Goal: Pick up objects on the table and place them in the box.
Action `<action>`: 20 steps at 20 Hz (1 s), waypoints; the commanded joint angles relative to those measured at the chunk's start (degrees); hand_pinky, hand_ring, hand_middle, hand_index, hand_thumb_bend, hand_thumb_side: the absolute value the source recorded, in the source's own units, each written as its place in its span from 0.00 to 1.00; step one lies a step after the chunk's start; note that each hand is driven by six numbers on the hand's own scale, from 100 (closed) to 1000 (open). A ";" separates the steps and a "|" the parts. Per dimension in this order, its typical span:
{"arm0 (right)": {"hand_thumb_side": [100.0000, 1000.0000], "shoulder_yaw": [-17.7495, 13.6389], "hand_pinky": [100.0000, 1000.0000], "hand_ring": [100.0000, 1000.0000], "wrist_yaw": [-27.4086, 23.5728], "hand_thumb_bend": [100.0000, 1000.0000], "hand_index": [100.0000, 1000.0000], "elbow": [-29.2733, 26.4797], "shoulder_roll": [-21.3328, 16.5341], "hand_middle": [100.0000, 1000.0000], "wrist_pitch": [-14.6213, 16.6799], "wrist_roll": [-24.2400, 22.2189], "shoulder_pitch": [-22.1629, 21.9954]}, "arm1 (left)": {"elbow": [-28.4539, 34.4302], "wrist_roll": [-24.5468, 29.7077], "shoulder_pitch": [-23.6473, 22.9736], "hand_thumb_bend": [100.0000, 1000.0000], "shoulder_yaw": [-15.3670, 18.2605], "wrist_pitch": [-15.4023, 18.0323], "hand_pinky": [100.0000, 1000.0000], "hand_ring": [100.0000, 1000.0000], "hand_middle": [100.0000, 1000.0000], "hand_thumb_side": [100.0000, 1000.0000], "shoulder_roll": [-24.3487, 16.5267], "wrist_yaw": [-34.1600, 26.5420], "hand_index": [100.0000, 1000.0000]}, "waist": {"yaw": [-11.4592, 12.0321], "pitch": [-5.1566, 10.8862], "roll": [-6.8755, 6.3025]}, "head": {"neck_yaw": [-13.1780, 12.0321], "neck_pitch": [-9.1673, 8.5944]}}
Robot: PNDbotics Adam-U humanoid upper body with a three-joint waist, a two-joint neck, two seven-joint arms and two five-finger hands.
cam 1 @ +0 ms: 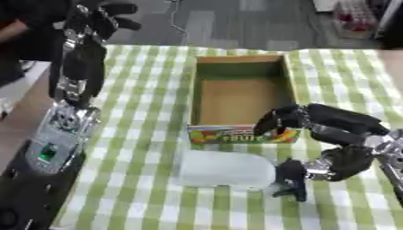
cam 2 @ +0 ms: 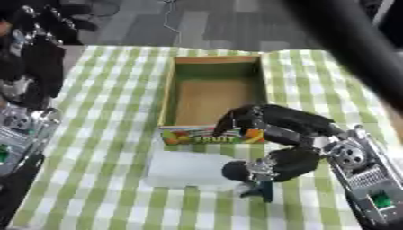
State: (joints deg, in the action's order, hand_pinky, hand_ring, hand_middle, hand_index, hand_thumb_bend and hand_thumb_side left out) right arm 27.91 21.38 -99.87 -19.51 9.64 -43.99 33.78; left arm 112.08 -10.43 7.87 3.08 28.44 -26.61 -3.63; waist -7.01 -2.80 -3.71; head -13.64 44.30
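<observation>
**Left eye view.** A table covered with a green-and-white checked cloth [cam 1: 141, 148] carries an open cardboard box [cam 1: 242, 96]. The box is rectangular, with green inner walls and a brown floor; nothing shows inside it. Its near outer wall bears a coloured fruit print. Just in front of that wall lies the task object, a pale translucent spray bottle. It is whitish, roughly rectangular with rounded corners, and lies flat on the cloth; its contents cannot be made out. The right hand [cam 1: 334, 134] enters from the right edge. Its fingers [cam 1: 275, 119] are curved and reach over the box's near right corner, while the thumb [cam 1: 289, 177] curls down to the bottle's right end. The fingers are spread apart from the thumb and do not enclose the bottle; whether the thumb touches it cannot be told. The left hand [cam 1: 98, 20] is raised at the upper left, above the table's far left edge, fingers loosely extended.

**Right eye view.** The bottle [cam 2: 189, 170] appears close below the box [cam 2: 212, 92] front wall, which reads "FRUIT". The right hand [cam 2: 291, 130] arches above the bottle's right end. The left hand [cam 2: 47, 22] shows at the upper left corner.
</observation>
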 commanded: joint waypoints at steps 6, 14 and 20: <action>1.00 0.30 0.69 0.83 4.36 0.62 0.87 2.53 0.73 0.80 0.17 -1.21 0.65 | 0.97 0.02 0.85 0.53 0.20 0.12 0.57 0.72 0.79 0.90 -0.79 -0.22 0.86 | 0.12 0.19 -0.24 | -1.19 -0.18; 1.00 1.08 0.73 0.85 5.19 0.62 0.86 5.39 1.98 0.80 0.72 -0.80 0.97 | 1.14 0.18 1.59 0.53 0.00 0.19 0.57 0.72 0.79 0.90 -0.70 -0.36 0.86 | 1.01 -0.35 -0.57 | -0.33 -0.18; 1.00 1.44 0.73 0.85 5.52 0.62 0.85 7.39 2.25 0.79 1.91 1.13 1.51 | 1.38 0.23 1.95 0.53 -0.07 0.17 0.57 0.72 0.79 0.90 -0.65 -0.48 0.86 | 1.60 -0.68 -0.59 | -0.26 -0.18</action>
State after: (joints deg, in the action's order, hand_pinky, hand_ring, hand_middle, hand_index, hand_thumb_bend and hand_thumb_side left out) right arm 29.45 26.58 -92.24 -17.23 11.27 -43.32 34.07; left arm 112.28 -10.29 9.10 2.81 28.47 -26.57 -3.77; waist -5.49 -3.99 -4.38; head -14.11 44.31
